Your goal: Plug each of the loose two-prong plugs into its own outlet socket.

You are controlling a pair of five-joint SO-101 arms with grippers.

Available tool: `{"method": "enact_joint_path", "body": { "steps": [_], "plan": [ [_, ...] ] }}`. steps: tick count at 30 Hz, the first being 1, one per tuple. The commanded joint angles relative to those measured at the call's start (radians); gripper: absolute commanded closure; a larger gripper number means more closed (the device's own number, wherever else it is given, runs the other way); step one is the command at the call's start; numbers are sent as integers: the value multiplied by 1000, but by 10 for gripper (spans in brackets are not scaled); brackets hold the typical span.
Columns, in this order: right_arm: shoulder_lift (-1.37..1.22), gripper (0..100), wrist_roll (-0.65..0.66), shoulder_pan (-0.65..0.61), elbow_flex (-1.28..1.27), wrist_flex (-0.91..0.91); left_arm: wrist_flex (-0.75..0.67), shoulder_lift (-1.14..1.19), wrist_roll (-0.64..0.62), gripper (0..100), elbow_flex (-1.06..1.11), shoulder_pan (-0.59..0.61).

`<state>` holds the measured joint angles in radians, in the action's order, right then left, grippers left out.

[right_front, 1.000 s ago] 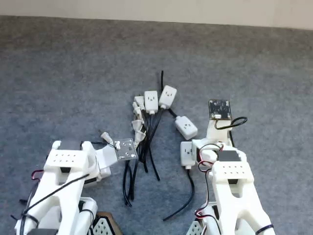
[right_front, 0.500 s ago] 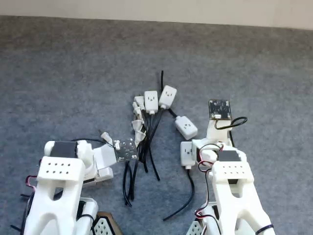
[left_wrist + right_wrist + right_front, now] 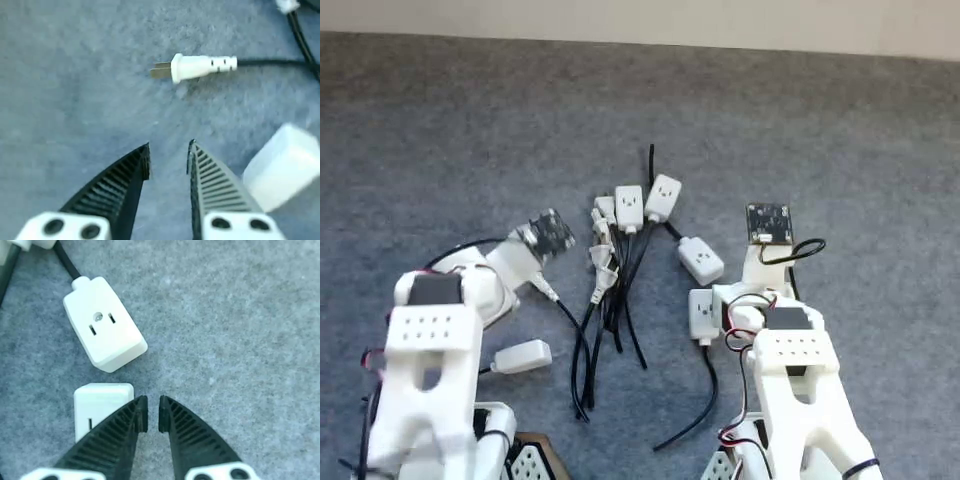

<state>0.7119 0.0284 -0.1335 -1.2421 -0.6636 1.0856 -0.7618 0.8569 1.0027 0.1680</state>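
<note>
Right wrist view: right hand (image 3: 151, 409) nearly together, socket (image 3: 99, 397) half hidden; left hand (image 3: 168, 152) apart

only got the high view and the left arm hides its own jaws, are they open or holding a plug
Observer: The left jaws stand open and empty, short of a plug lying apart from them.
Operator: which way do its prongs point
Observer: They lie flat, pointing away from its black cable.
Operator: and the right jaws
Observer: Nearly together with nothing between them, beside a socket.
</note>
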Motion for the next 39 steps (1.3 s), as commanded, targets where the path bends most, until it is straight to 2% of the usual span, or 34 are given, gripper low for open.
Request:
{"method": "enact_joint_path", "body": {
  "steps": [1,4,13,19,21,26,30,36,39],
  "plan": [
    [25,943,0,-5,7,22,-87,208,-78,870,-5,-15],
    [25,943,0,-5,7,22,-80,289,-80,870,-1,-53],
    [25,943,0,-5,7,22,278,305,-78,870,-68,-208],
    [25,943,0,-5,7,22,342,305,-69,870,-108,-211],
    [25,943,0,-5,7,22,384,306,-18,869,-136,-208],
    [25,943,0,-5,7,22,574,305,210,870,-228,-206],
    [25,943,0,-5,7,22,647,305,281,870,-302,-213],
    [25,943,0,-5,7,22,646,305,356,870,-163,-291],
    [25,943,0,-7,7,22,535,305,353,870,-77,-323]
  ]
}}
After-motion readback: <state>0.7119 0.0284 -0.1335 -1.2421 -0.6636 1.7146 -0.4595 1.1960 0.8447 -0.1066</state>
